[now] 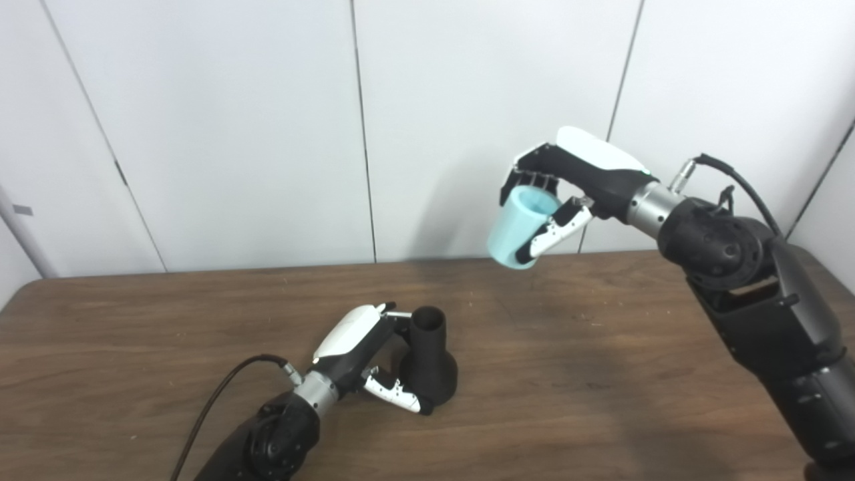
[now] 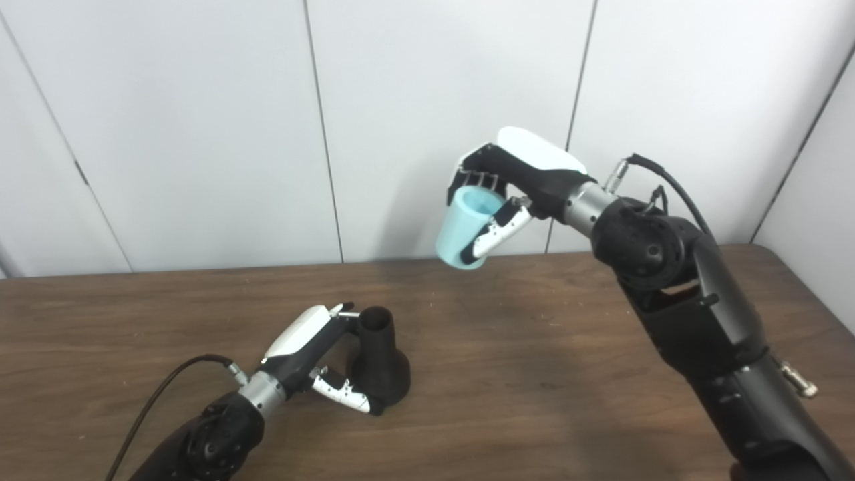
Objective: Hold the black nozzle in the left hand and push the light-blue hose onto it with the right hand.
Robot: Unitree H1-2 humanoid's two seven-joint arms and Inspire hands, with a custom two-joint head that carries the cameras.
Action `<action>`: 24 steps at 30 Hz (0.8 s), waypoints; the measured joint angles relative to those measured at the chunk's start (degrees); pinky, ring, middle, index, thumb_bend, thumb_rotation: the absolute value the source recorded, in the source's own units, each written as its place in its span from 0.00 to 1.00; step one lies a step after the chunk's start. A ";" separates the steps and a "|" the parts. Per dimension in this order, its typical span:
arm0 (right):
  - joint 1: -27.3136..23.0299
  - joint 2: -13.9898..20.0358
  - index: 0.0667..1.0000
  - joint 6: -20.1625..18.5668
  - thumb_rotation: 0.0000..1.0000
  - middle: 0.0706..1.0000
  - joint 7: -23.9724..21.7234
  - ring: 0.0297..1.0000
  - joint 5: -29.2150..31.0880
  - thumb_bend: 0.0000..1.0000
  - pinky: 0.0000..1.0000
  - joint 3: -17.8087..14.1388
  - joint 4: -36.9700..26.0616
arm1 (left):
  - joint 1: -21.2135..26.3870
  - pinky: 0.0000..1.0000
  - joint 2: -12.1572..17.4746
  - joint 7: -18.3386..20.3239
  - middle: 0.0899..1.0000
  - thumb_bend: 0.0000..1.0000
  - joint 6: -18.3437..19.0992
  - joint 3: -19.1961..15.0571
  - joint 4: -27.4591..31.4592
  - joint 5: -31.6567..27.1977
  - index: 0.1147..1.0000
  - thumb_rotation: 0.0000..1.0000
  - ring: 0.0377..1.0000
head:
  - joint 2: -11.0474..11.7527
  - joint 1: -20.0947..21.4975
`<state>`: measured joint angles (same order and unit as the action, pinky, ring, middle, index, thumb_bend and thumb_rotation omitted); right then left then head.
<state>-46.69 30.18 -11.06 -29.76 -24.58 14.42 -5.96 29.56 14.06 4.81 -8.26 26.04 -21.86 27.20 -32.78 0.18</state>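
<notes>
Left hand [image 1: 364, 357], low over the near-left part of the brown wooden table [image 1: 601, 374]: wrapped around the black nozzle [image 1: 429, 364], fingers at the neck on the far side, thumb across the flared base on the near side. Firmly closed on it, by all appearances. Nozzle upright, wide base on the tabletop, narrow open mouth pointing up. Black cable [image 1: 214, 401] trailing from the left wrist toward the near edge.

Bare wood between the two hands, faint scuffs and a soft shadow only.

Right hand [image 1: 568, 184], raised well above the table on the far-right side, against the white panelled wall [image 1: 234, 133]: closed on the light-blue hose [image 1: 520, 227]. Fingers curled over the upper rim on the far side, thumb pressed along the near side of the wall. Hose piece short and stubby, tilted, one open end up toward the palm, the other end angled down and to the left. Held clear of the tabletop, well apart from the nozzle, up and to its right. Not yet joined. Right forearm entering from the lower right, cable looped at the wrist.
</notes>
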 measured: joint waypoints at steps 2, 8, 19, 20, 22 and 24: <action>-1.45 -0.63 0.43 -0.12 0.00 0.46 -1.38 0.44 -0.07 0.52 0.39 0.88 -0.51 | 0.08 1.00 -0.30 0.00 0.46 0.52 0.37 0.03 0.01 0.02 0.41 0.00 0.62 | -0.26 -0.70; -3.45 -1.59 0.44 -0.60 0.00 0.46 -4.14 0.43 -0.73 0.52 0.37 2.47 -1.61 | 0.51 1.00 -0.76 0.02 0.45 0.52 1.26 0.38 0.02 0.42 0.41 0.00 0.62 | -1.41 -2.11; -3.26 -2.28 0.46 1.13 0.00 0.42 -5.64 0.44 -1.07 0.52 0.46 3.78 0.25 | 0.86 1.00 -0.82 0.17 0.45 0.52 4.26 1.37 1.33 1.20 0.41 0.00 0.62 | -2.29 -2.73; -3.11 -2.35 0.46 1.41 0.00 0.42 -5.64 0.45 -1.36 0.52 0.50 4.05 0.31 | 0.87 1.00 -0.83 0.18 0.45 0.52 4.48 1.43 1.42 1.22 0.41 0.00 0.62 | -2.29 -2.73; -2.54 -2.75 0.46 2.03 0.00 0.43 -5.64 0.42 -1.98 0.52 0.41 4.51 0.37 | 0.88 1.00 -0.86 0.18 0.45 0.52 4.69 1.52 1.48 1.23 0.41 0.00 0.62 | -2.29 -2.73; -1.94 -3.44 0.45 2.19 0.00 0.44 -5.72 0.42 -2.25 0.52 0.37 5.09 0.58 | 0.89 1.00 -0.85 0.18 0.45 0.52 4.88 1.59 1.54 1.23 0.41 0.00 0.62 | -2.37 -2.73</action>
<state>-48.62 26.74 -8.87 -35.47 -26.82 19.51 -5.38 30.46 13.21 4.99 -3.39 27.63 -20.32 28.43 -35.16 -2.55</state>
